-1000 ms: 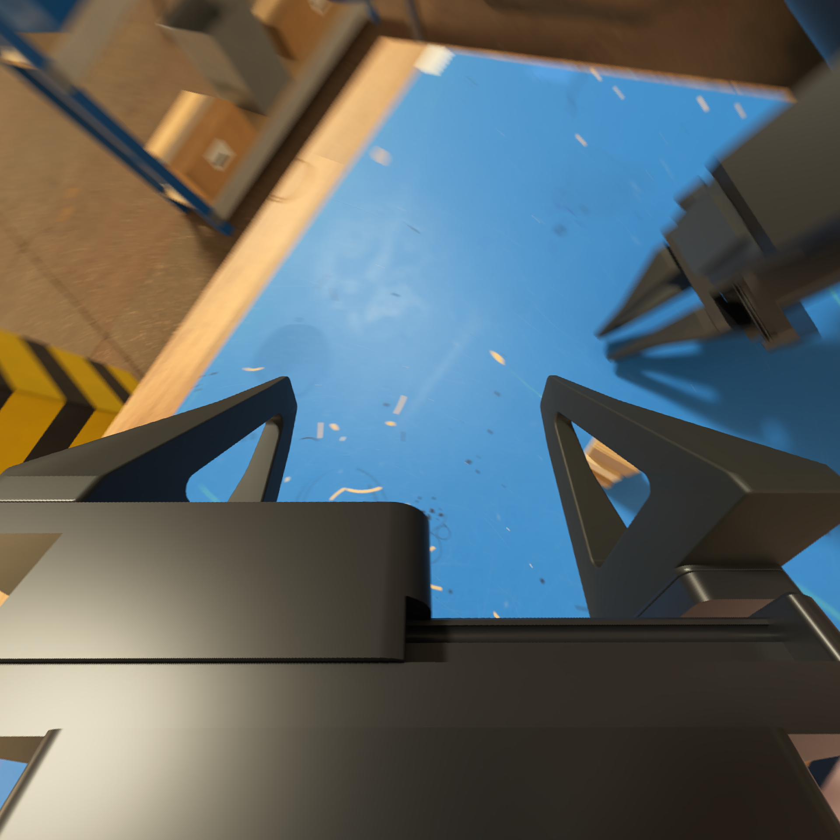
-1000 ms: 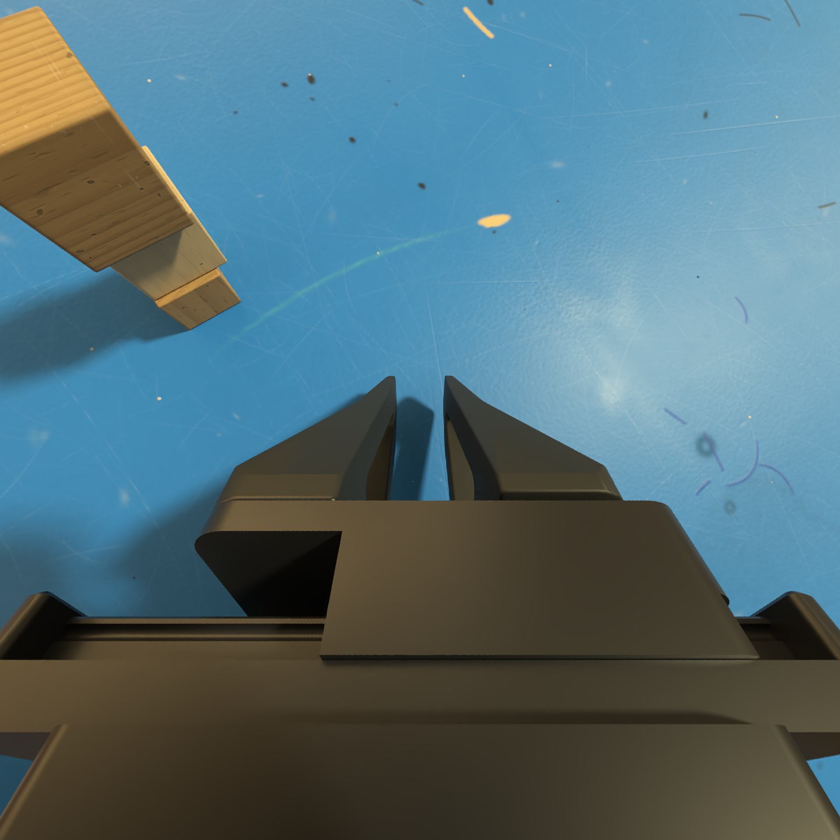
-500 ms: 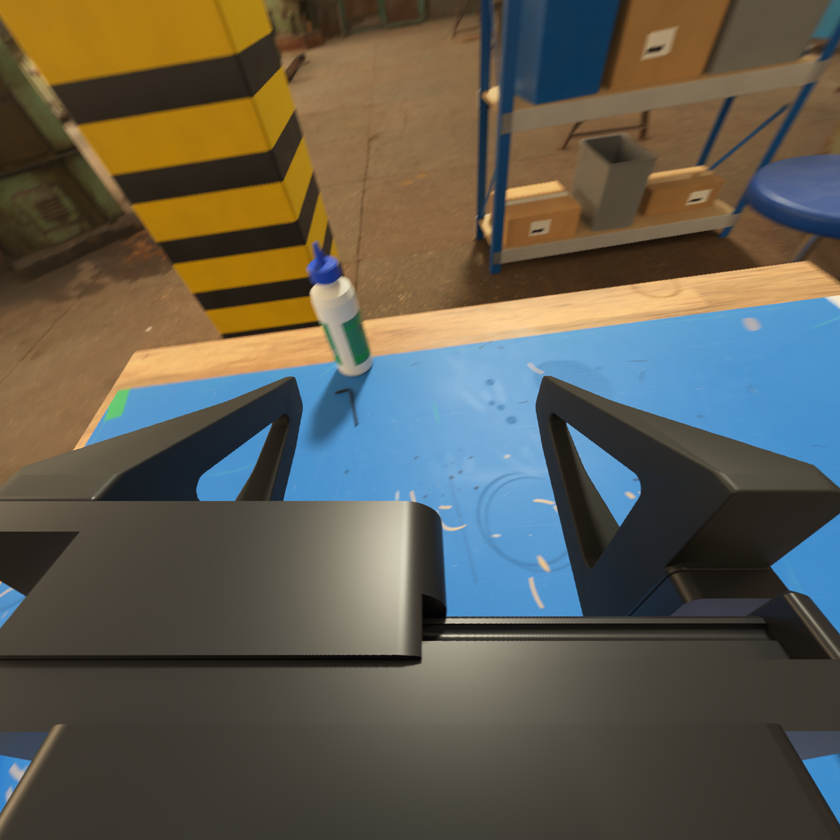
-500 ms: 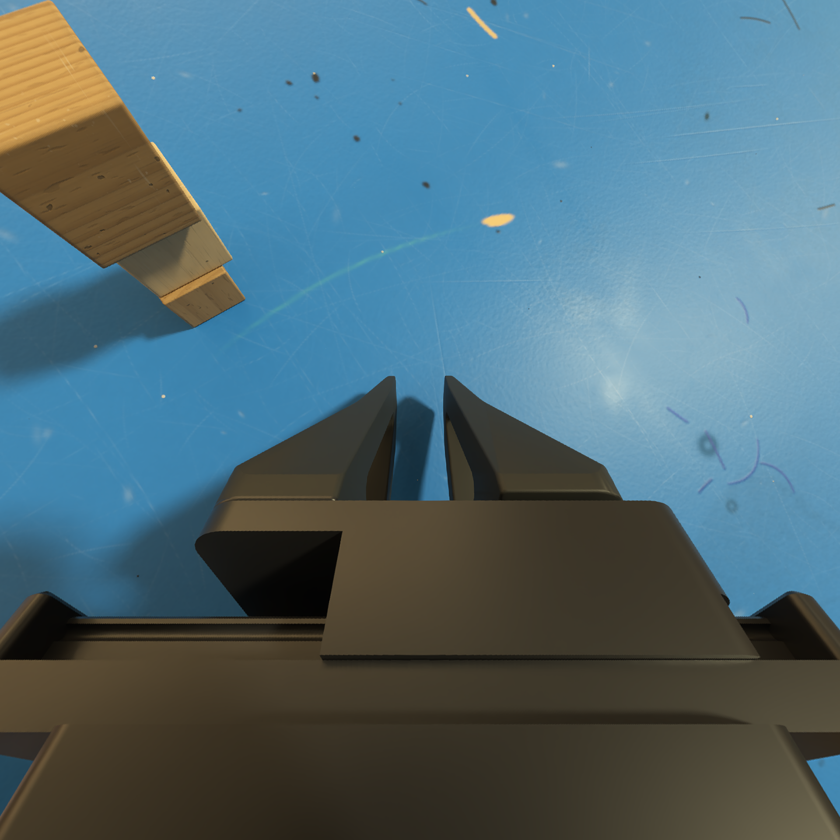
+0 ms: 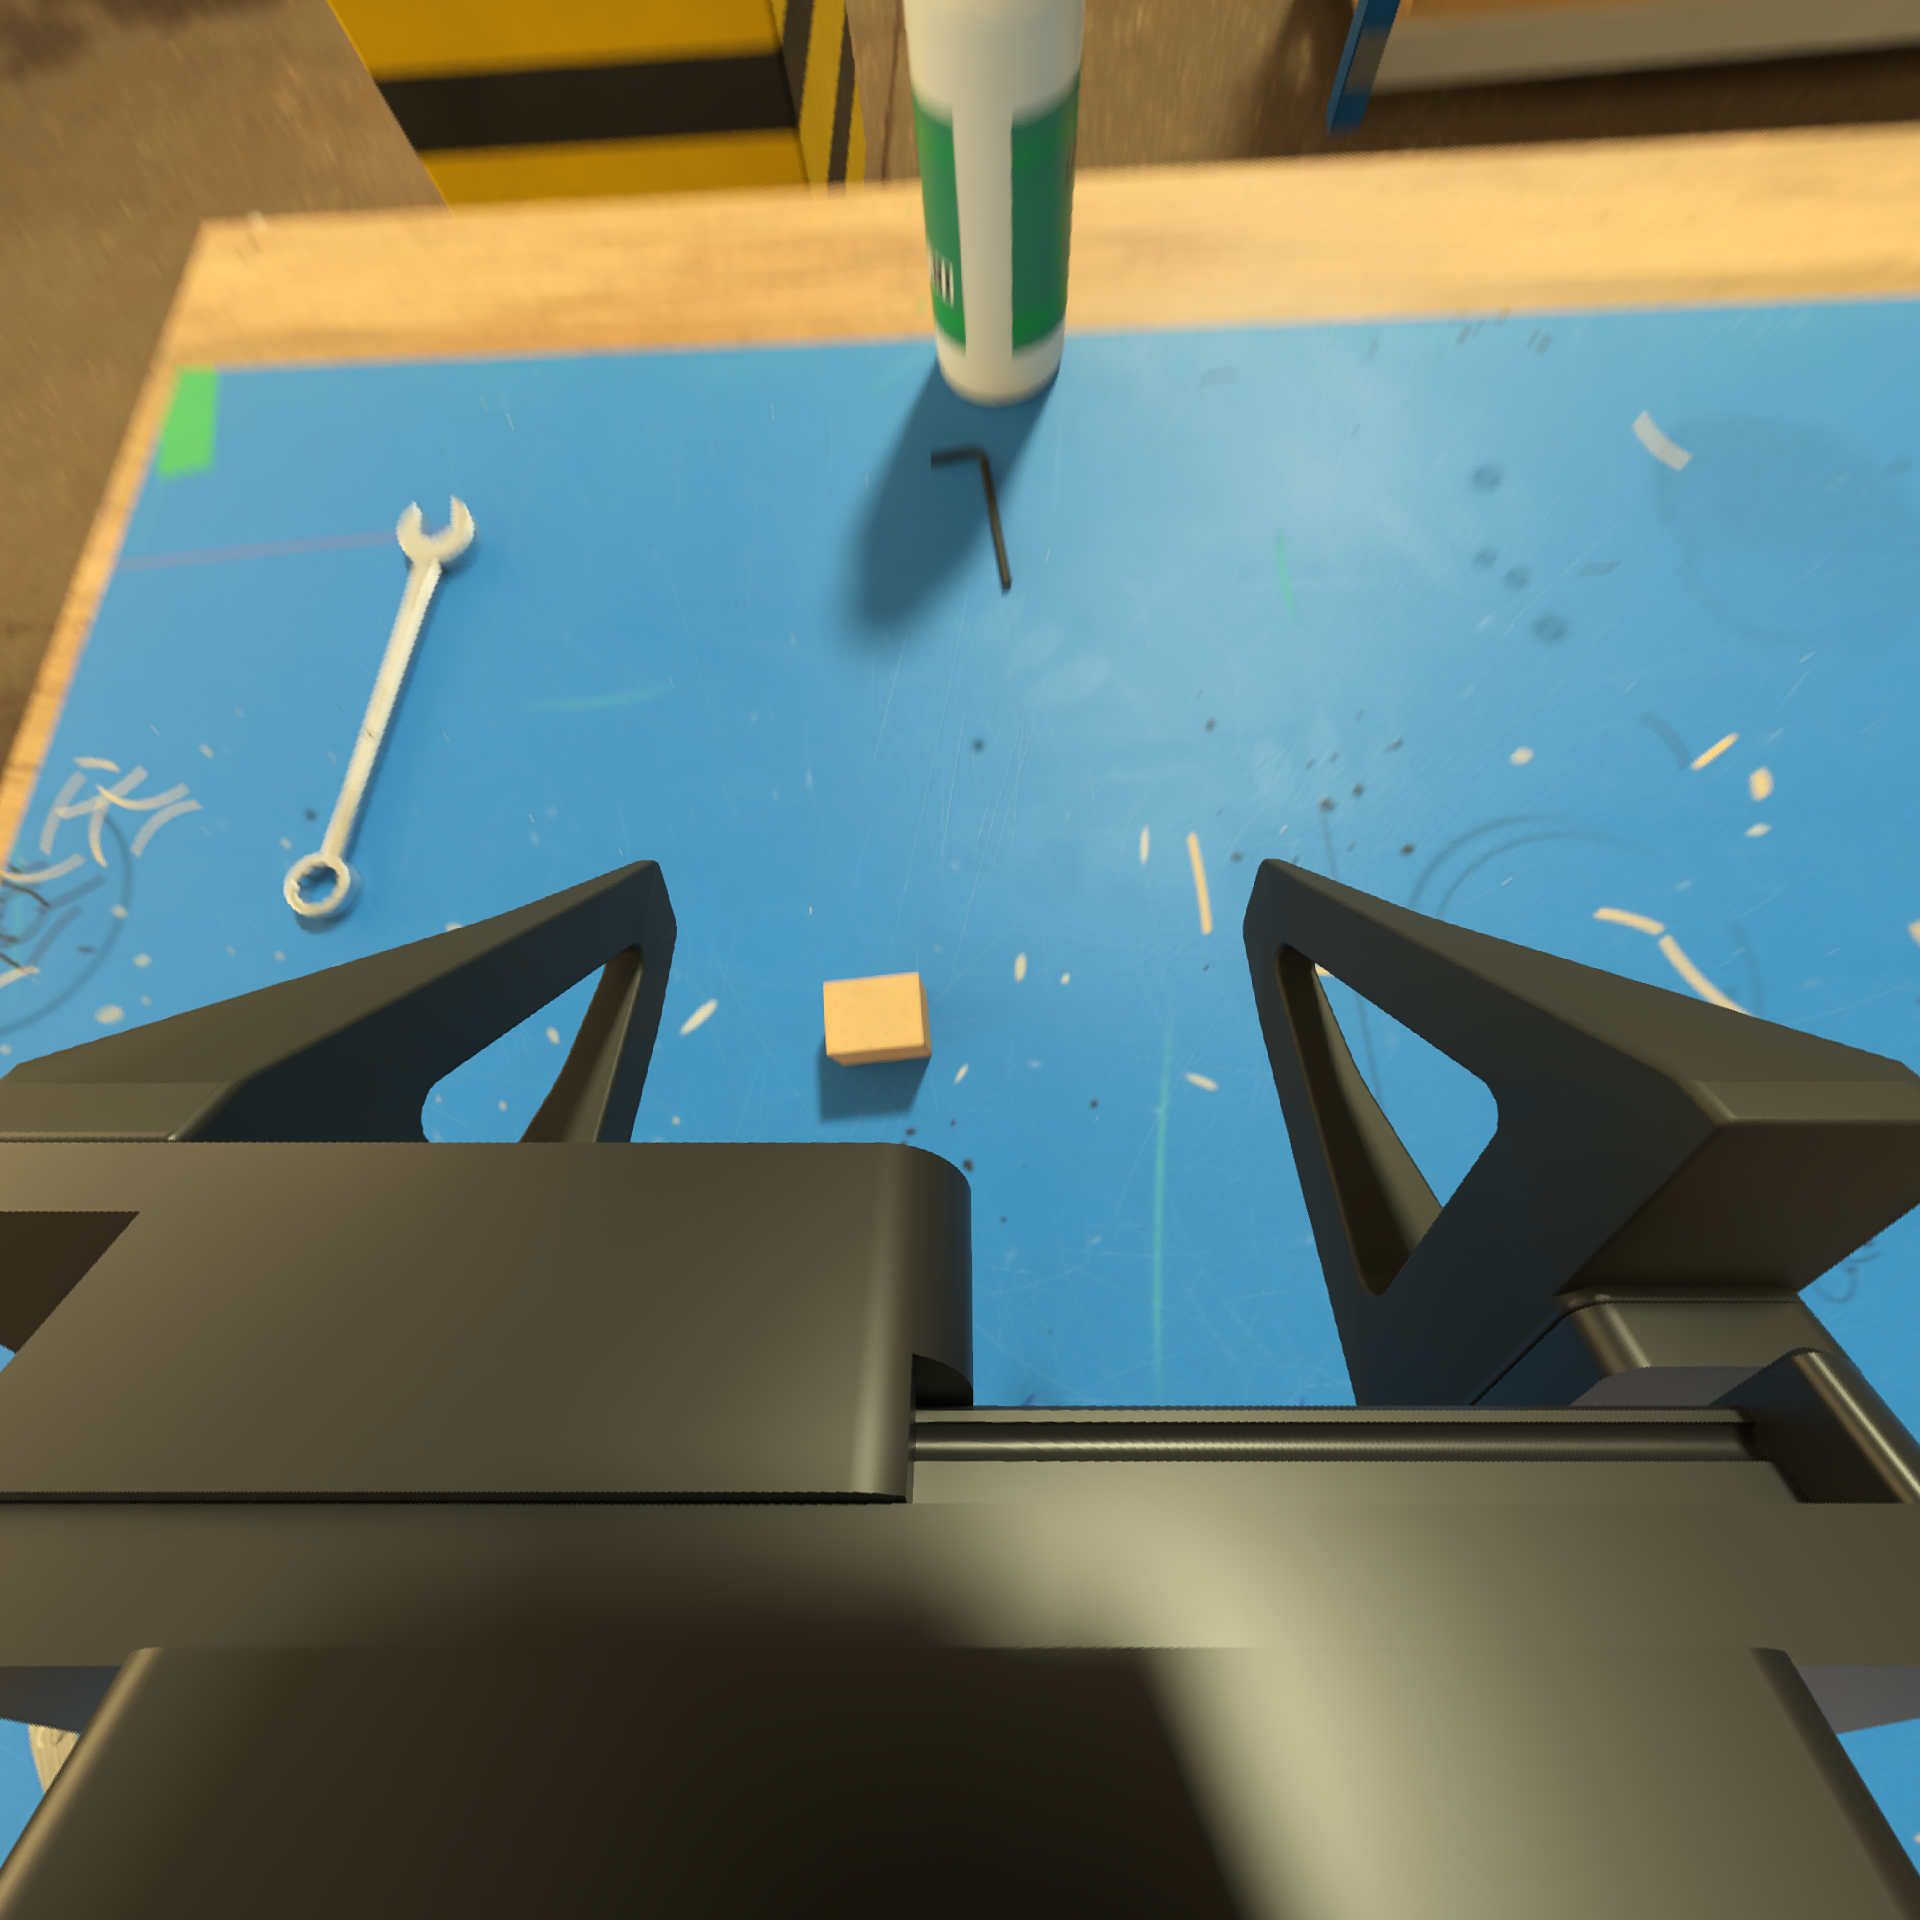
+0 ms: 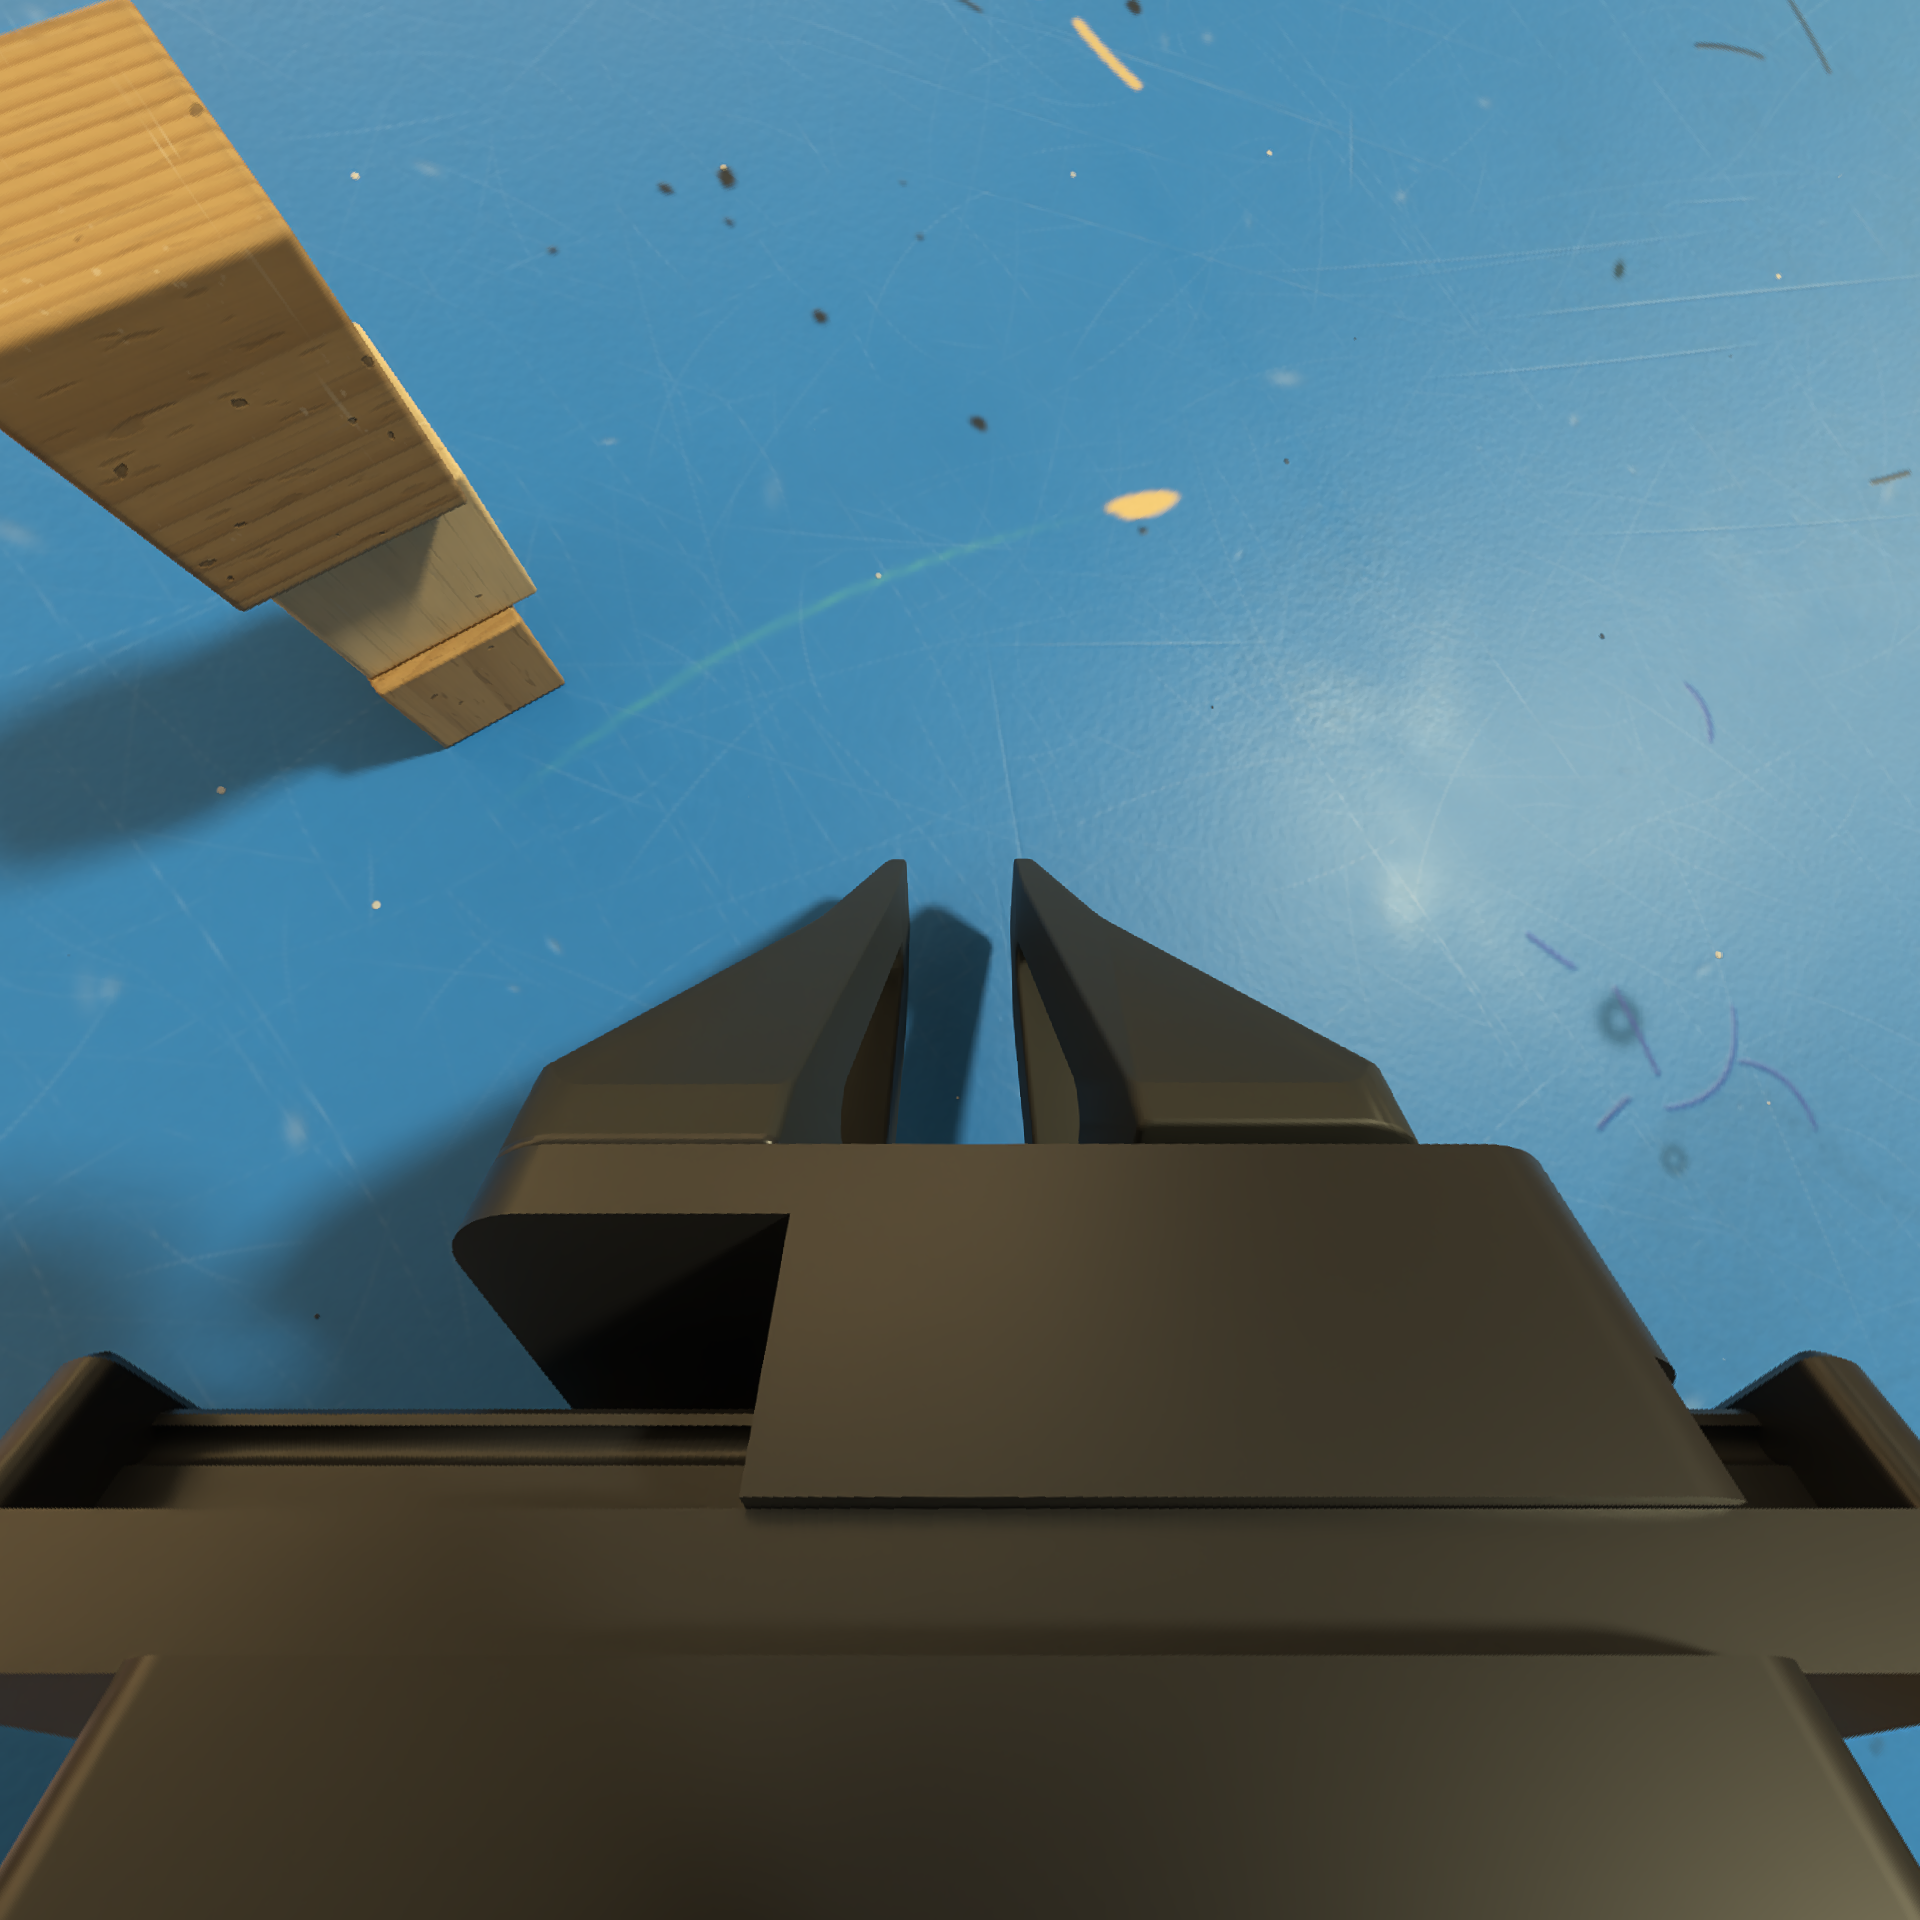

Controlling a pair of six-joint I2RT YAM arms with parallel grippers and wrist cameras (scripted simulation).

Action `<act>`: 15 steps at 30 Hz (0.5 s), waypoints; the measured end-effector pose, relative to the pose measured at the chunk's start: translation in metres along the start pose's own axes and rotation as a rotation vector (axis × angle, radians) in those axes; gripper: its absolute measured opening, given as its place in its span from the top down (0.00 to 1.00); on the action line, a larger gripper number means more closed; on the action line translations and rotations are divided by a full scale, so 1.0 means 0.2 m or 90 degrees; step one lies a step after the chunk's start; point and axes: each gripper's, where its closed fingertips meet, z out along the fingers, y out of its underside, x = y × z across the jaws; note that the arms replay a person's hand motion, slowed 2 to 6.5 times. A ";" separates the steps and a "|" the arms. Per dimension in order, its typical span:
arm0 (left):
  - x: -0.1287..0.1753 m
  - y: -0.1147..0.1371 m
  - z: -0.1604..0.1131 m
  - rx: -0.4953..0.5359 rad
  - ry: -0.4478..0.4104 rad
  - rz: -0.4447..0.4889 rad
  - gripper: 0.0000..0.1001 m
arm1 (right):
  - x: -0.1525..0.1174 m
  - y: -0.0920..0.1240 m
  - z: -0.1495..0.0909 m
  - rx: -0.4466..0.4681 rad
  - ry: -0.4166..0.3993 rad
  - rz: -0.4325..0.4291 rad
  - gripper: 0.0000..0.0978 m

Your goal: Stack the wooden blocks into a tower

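In the left wrist view a small light wooden block (image 5: 875, 1016) lies flat on the blue mat (image 5: 1351, 644), between and just beyond my open, empty left gripper (image 5: 958, 894), which hangs above it. In the right wrist view a stack of three wooden blocks (image 6: 249, 416) stands at the upper left: a large block on top, a paler one under it, a small one at the bottom. My right gripper (image 6: 959, 883) is slightly open and empty, above the mat to the right of the stack.
A white and green glue bottle (image 5: 992, 197) stands at the mat's far edge, with a black hex key (image 5: 987, 514) in front of it. A silver wrench (image 5: 379, 707) lies at the left. The wooden table edge (image 5: 623, 270) runs beyond. Shavings dot the mat.
My left gripper has swung away from the right gripper and the stack, then tilted down; the small block, wrench and hex key came into view. The right gripper has barely moved.
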 end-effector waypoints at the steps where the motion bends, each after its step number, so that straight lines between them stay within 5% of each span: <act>1: -0.01 0.04 0.03 -0.024 0.001 0.000 0.06 | 0.00 0.00 0.00 0.000 0.000 0.000 0.83; 15: -0.08 0.39 0.30 -0.197 -0.017 -0.031 0.12 | 0.00 0.00 0.00 -0.001 -0.002 0.001 0.83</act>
